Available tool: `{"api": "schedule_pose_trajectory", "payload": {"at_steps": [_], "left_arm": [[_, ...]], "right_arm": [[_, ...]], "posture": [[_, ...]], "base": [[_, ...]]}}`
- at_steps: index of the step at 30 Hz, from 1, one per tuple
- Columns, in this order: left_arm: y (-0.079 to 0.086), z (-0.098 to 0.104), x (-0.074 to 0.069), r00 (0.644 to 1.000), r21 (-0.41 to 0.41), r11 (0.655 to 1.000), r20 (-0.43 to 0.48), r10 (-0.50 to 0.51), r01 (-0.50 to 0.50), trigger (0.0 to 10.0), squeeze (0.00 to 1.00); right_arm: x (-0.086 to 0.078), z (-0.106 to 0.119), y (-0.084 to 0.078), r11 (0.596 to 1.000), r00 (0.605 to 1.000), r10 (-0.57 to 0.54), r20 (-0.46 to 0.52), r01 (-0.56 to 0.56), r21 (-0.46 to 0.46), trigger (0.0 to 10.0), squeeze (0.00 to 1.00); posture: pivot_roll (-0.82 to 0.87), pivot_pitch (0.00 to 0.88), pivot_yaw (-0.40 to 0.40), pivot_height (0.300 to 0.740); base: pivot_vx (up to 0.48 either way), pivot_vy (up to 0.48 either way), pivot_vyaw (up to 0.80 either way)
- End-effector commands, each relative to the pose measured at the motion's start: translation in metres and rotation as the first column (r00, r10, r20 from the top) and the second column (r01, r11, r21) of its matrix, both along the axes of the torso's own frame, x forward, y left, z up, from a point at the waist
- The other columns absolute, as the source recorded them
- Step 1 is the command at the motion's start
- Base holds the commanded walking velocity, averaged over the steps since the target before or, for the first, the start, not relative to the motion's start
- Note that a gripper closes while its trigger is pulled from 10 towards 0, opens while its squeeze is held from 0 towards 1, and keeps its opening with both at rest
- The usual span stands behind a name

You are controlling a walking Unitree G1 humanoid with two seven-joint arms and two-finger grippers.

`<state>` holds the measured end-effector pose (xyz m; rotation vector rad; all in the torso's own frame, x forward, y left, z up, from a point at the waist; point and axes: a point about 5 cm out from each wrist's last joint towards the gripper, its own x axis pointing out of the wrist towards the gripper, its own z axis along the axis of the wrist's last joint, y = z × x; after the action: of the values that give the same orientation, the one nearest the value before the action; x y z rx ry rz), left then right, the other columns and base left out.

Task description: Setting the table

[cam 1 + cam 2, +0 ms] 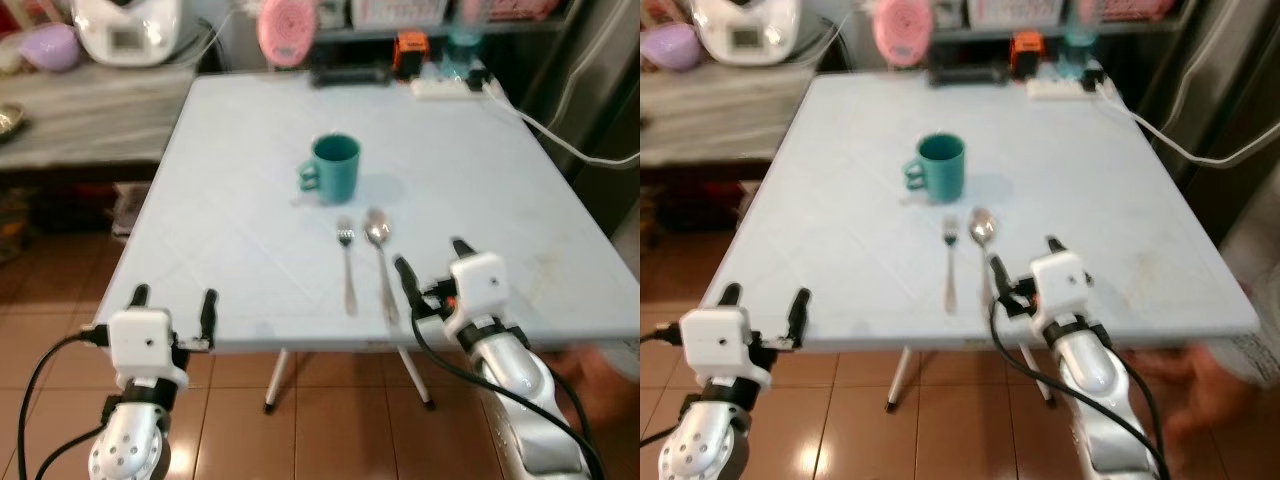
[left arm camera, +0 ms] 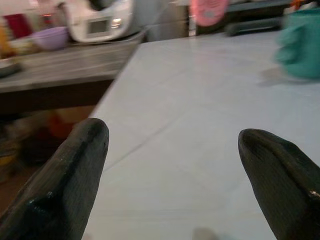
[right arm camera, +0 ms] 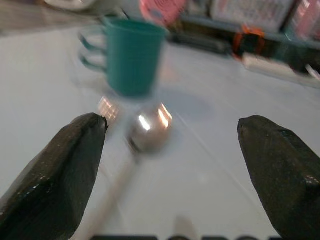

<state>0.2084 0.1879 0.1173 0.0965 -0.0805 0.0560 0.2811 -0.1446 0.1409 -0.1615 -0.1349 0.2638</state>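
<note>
A teal mug (image 1: 333, 167) stands upright near the middle of the pale blue worktop (image 1: 230, 200), handle toward the robot's left; its interior cannot be seen well enough to tell any contents. Just nearer the robot than the mug lie a fork (image 1: 346, 262) and a spoon (image 1: 380, 258), side by side and close together, fork on the left, spoon on the right; tines and bowl point toward the mug, handles toward the near edge; neither touches the mug.

The right hand (image 1: 430, 260) sits over the near edge of the worktop, just right of the spoon's handle; its two black fingers are spread apart and grip nothing; in the right wrist view the spoon's bowl (image 3: 149, 131) lies ahead between the spread fingers (image 3: 55, 175), with the mug (image 3: 131, 56) beyond it, both blurred.

The left hand (image 1: 174, 304) is at the near left corner of the worktop, well apart from the cutlery; its fingers (image 2: 65, 175) are likewise spread and empty, with bare worktop between them.

At the far edge of the worktop lie a white power strip (image 1: 450, 88) with a cable (image 1: 560, 138) trailing off to the right, and a dark flat object (image 1: 345, 75); a grey side counter (image 1: 90, 110) to the left carries a white appliance (image 1: 128, 28) and a purple bowl (image 1: 48, 46).
</note>
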Motion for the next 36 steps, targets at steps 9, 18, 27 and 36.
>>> {"api": "schedule_pose_trajectory", "payload": {"at_steps": [9, 18, 27, 36], "left_arm": [[0.007, -0.003, -0.005, 1.0, 0.016, 1.0, -0.029, 0.012, -0.012, 10.0, 0.0], [0.002, -0.003, -0.008, 0.998, 0.056, 0.998, -0.039, -0.039, 0.041, 10.0, 0.0], [0.001, 0.001, -0.011, 0.994, 0.07, 0.992, -0.04, -0.099, 0.101, 10.0, 0.0], [-0.002, 0.0, -0.013, 0.991, 0.058, 0.991, -0.056, -0.121, 0.125, 10.0, 0.0]], "right_arm": [[0.001, 0.007, 0.017, 0.997, 0.997, 0.075, 0.017, -0.075, 0.023, 10.0, 0.0], [0.006, 0.014, 0.039, 0.982, 0.989, 0.148, 0.003, -0.147, 0.115, 10.0, 0.0], [0.017, 0.021, 0.06, 0.947, 0.978, 0.199, -0.057, -0.177, 0.267, 10.0, 0.0], [0.034, 0.036, 0.089, 0.897, 0.958, 0.246, -0.145, -0.169, 0.409, 10.0, 0.0]], "posture": [[-0.04, 0.129, 0.054, 0.74], [-0.03, 0.137, 0.065, 0.74], [-0.02, 0.153, 0.071, 0.74], [-0.01, 0.172, 0.079, 0.74]], "base": [[0.082, 0.0, 0.0], [0.0, 0.0, 0.0], [0.0, 0.0, 0.0], [0.0, 0.0, 0.0]]}}
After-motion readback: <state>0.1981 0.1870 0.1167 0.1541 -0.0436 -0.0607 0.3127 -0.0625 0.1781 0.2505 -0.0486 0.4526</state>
